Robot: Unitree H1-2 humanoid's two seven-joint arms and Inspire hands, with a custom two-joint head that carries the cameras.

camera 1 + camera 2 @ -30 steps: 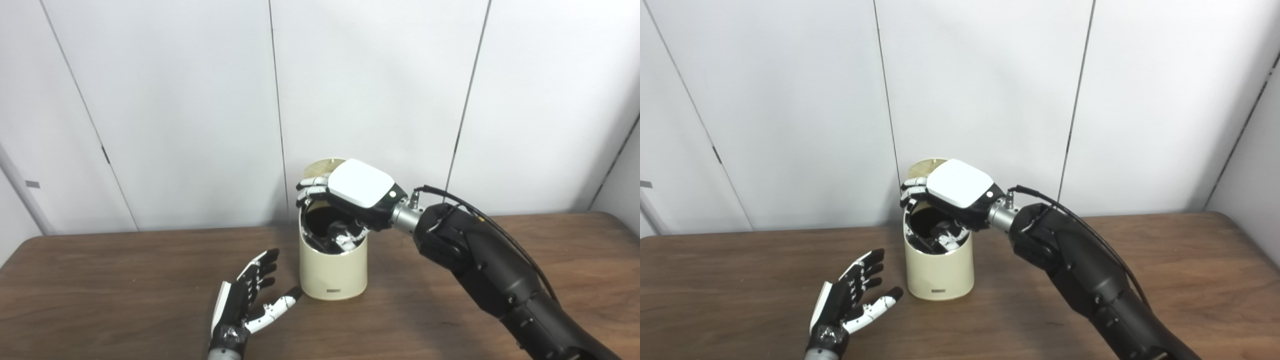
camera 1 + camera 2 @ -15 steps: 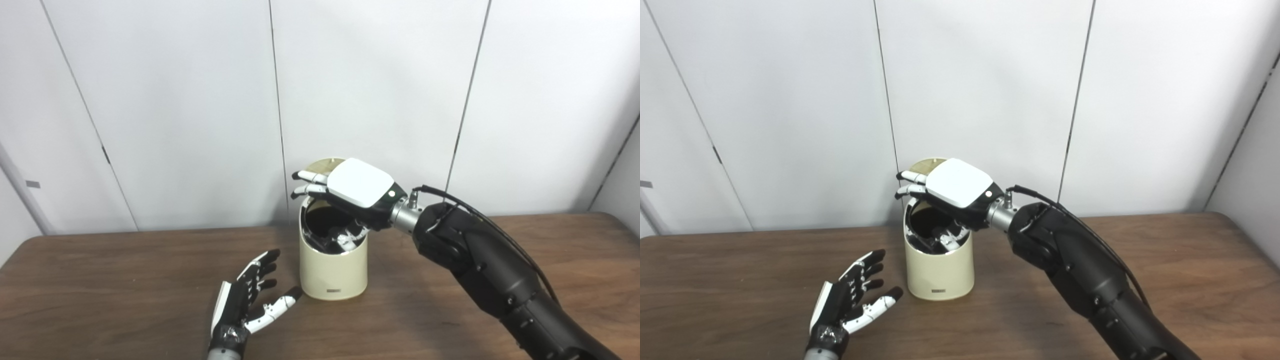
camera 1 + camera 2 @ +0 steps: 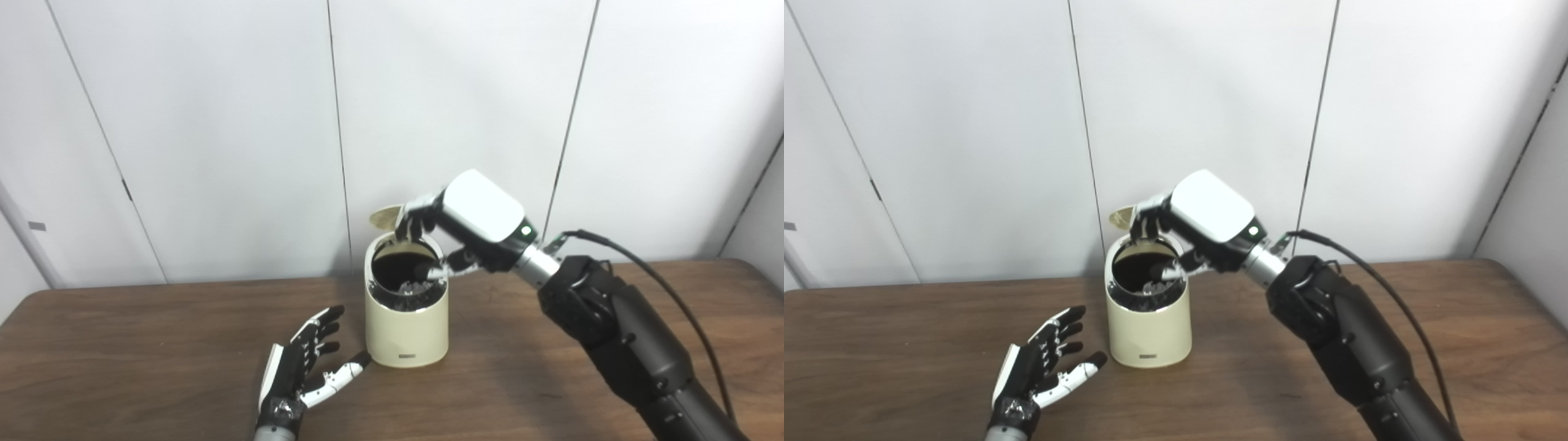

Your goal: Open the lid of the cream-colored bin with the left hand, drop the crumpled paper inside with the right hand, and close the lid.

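The cream-colored bin (image 3: 406, 324) stands mid-table with its mouth uncovered. Its round lid (image 3: 383, 215) is tipped up behind the rim. A pale grey crumpled paper (image 3: 410, 286) lies inside the dark opening. My right hand (image 3: 484, 217) hovers above the bin's back right, holding nothing. Its fingers (image 3: 411, 219) curl down in front of the lid, and its thumb points over the rim. My left hand (image 3: 300, 367) hovers open above the table, just left of the bin's base, with its thumb tip close to the bin.
The brown wooden table (image 3: 153, 355) stretches to both sides of the bin. White wall panels (image 3: 214, 122) stand close behind it. My right arm (image 3: 618, 331) crosses the table's right half, with a black cable looping above it.
My right hand has lifted out of the bin's mouth and gone up and right, its fingers now curled in front of the lid. The paper now shows inside the bin. The left hand has stayed still.
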